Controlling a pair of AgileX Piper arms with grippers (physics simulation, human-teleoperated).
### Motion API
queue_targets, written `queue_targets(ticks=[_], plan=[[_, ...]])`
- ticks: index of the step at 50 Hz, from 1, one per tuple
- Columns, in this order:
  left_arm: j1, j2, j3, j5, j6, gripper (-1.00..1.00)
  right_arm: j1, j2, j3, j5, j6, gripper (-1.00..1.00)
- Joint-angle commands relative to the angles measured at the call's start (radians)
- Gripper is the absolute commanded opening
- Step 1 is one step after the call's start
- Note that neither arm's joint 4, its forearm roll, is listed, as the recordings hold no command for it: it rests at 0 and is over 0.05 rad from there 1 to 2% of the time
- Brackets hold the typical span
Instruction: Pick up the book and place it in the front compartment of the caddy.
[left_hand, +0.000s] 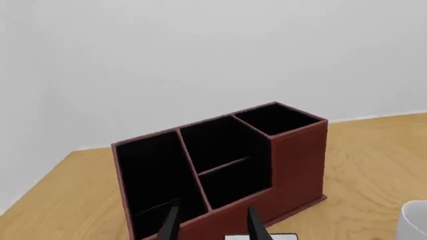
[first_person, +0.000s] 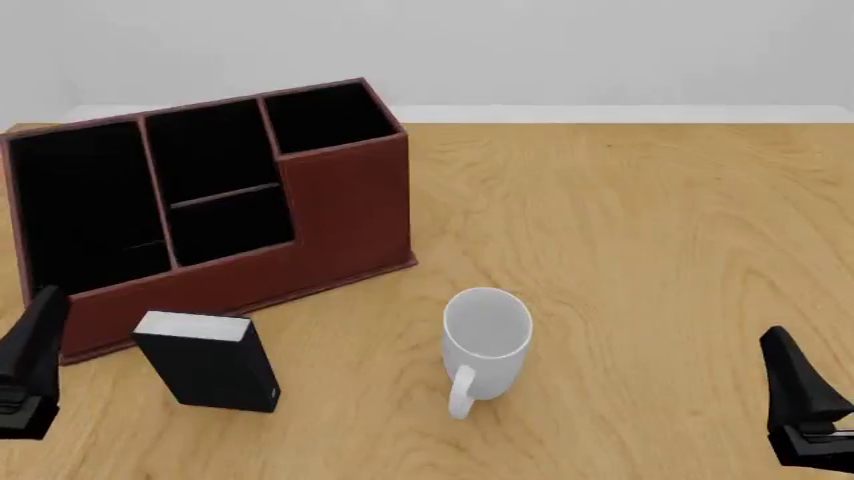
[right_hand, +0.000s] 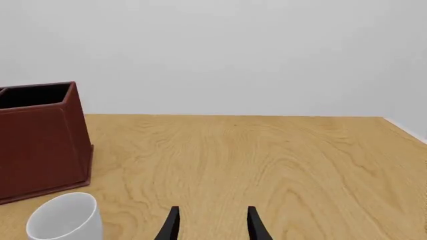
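The book (first_person: 211, 364), a small thick black block with a white top edge, stands upright on the table just in front of the caddy (first_person: 340, 205); a sliver of its white edge (left_hand: 260, 236) shows in the left wrist view. The red-brown caddy (left_hand: 297, 160) with black-lined compartments stands at the far left. My left gripper (left_hand: 212, 225) is open, low at the near left edge (first_person: 27, 375), a short way left of the book. At the near right, my right gripper (right_hand: 212, 225) is also open (first_person: 801, 400), holding nothing.
A white mug (first_person: 485, 340) stands between the book and the right gripper, its mouth facing up and its handle toward the near edge; it also shows in the right wrist view (right_hand: 65, 220). A white wall bounds the wooden table (first_person: 641, 220) at the back.
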Motion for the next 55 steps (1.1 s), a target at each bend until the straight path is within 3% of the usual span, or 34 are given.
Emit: queue_targets(ticks=[1,6,11,14,15,18,20,24,29,31,33,35,41,42,49,55], plan=[[-0.181,0.038,-0.211,0.104,0.164,1.00,0.000,0.000,0.000,0.000,-0.001,1.00],[-0.323,0.164,-0.324,0.207,0.343,1.00,0.000,0.002,0.000,-0.002,-0.001,1.00],[-0.387,0.227,-0.442,0.316,0.380,1.00,0.000,0.004,0.000,-0.004,-0.001,1.00],[-0.417,0.255,-0.500,0.366,0.467,1.00,0.000,0.003,0.001,-0.004,-0.001,1.00],[-0.420,0.291,-0.564,0.402,0.489,1.00,0.000,0.003,0.001,-0.004,-0.001,1.00],[-0.439,0.329,-0.601,0.457,0.580,1.00,0.000,0.004,0.001,-0.004,-0.001,1.00],[-0.501,0.298,-0.580,0.528,0.644,1.00,0.000,0.003,0.000,-0.004,-0.001,1.00],[-0.494,0.335,-0.584,0.618,0.761,1.00,0.000,0.003,0.000,-0.002,-0.001,1.00],[-0.530,0.361,-0.612,0.794,0.815,1.00,0.000,0.003,0.000,-0.004,-0.001,1.00],[-0.617,0.259,-0.578,0.889,0.941,1.00,0.000,0.004,-0.002,-0.002,-0.001,1.00],[-0.621,0.296,-0.620,0.936,0.913,1.00,0.000,0.005,-0.002,-0.003,-0.001,1.00],[-0.589,0.294,-0.572,0.968,0.990,1.00,0.000,0.006,-0.001,-0.006,-0.001,1.00],[-0.526,0.337,-0.578,1.003,1.087,1.00,0.000,0.005,-0.002,-0.003,-0.001,1.00],[-0.540,0.345,-0.604,1.020,1.071,1.00,0.000,0.004,-0.001,-0.003,-0.001,1.00],[-0.513,0.359,-0.616,1.079,1.161,1.00,0.000,0.003,-0.001,-0.003,-0.001,1.00],[-0.526,0.369,-0.628,1.093,1.189,1.00,0.000,0.002,-0.002,-0.001,-0.001,1.00]])
